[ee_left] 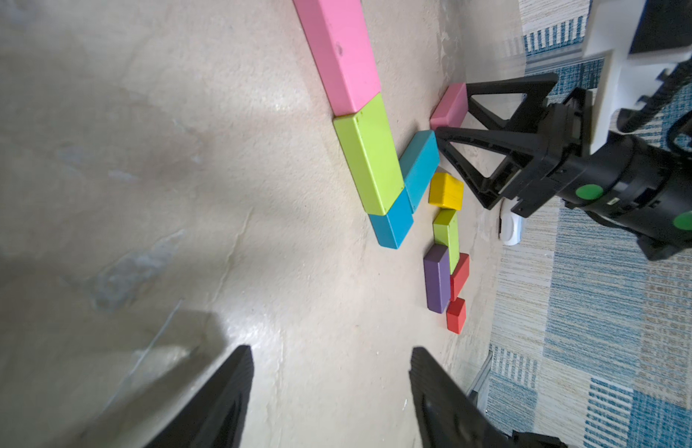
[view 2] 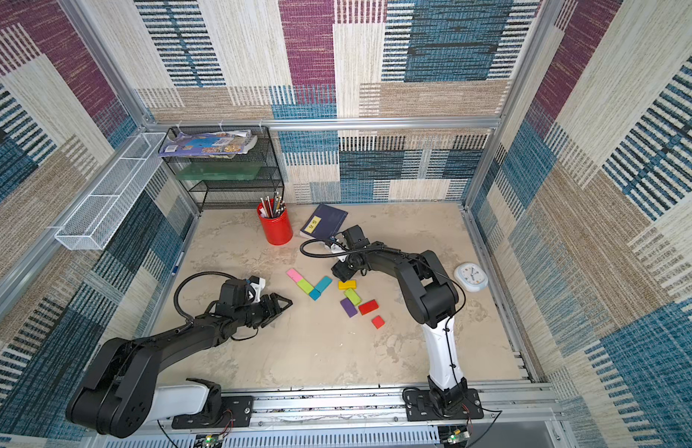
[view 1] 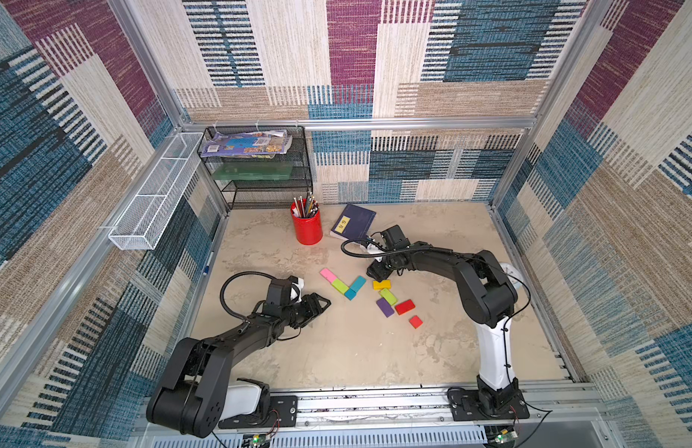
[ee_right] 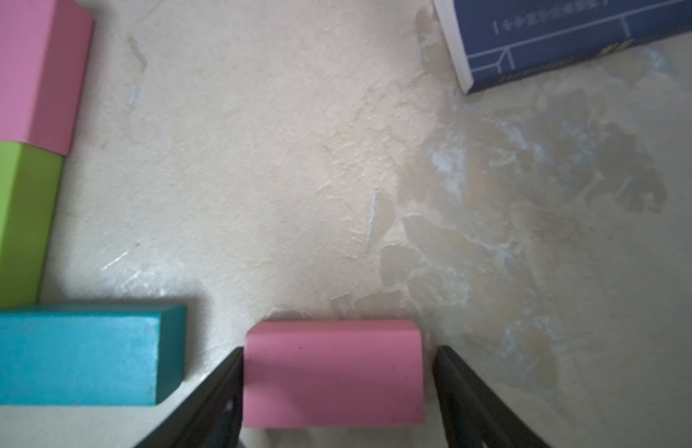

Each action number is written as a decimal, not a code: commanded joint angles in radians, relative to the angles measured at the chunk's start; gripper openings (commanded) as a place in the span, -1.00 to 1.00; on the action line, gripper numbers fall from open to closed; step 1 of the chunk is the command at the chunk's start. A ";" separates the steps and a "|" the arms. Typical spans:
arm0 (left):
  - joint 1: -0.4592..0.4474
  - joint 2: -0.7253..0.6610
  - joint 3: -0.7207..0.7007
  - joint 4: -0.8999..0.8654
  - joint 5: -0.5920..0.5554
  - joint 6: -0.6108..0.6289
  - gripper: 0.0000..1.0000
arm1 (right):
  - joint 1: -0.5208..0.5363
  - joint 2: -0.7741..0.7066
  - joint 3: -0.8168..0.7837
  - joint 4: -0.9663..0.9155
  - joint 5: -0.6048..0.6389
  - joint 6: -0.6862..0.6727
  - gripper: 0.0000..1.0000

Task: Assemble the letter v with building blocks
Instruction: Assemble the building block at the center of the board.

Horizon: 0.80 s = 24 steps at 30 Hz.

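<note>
1. Near the centre in both top views, my right fingers [ee_right: 449, 368] stand open astride a flat pink rectangular block [ee_right: 333, 372], beside the teal rectangular block [ee_right: 77, 357].
2. My left fingers [ee_left: 228, 388] gape, empty.

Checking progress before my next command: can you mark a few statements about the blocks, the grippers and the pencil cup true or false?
1. The left gripper is open and empty. True.
2. The yellow block is already part of the V. False: it lies apart from the teal block, beside the loose lime green block.
3. A pink block sits between the fingers of the right gripper. True.
4. The red pencil cup has tipped over. False: it stands upright.
</note>
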 commanded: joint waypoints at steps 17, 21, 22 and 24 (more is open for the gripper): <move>-0.038 0.057 -0.024 0.079 -0.069 0.021 -0.19 | -0.177 -0.006 0.053 0.027 -0.222 0.224 -0.54; -0.051 0.107 -0.025 0.131 -0.073 0.006 -0.58 | -0.179 0.041 0.074 0.016 -0.204 0.242 -1.00; -0.054 0.120 -0.024 0.149 -0.072 0.000 -0.65 | -0.180 0.050 0.078 0.016 -0.202 0.244 -1.00; -0.067 0.149 -0.022 0.183 -0.073 -0.015 -0.73 | -0.179 0.073 0.093 0.008 -0.199 0.249 -1.00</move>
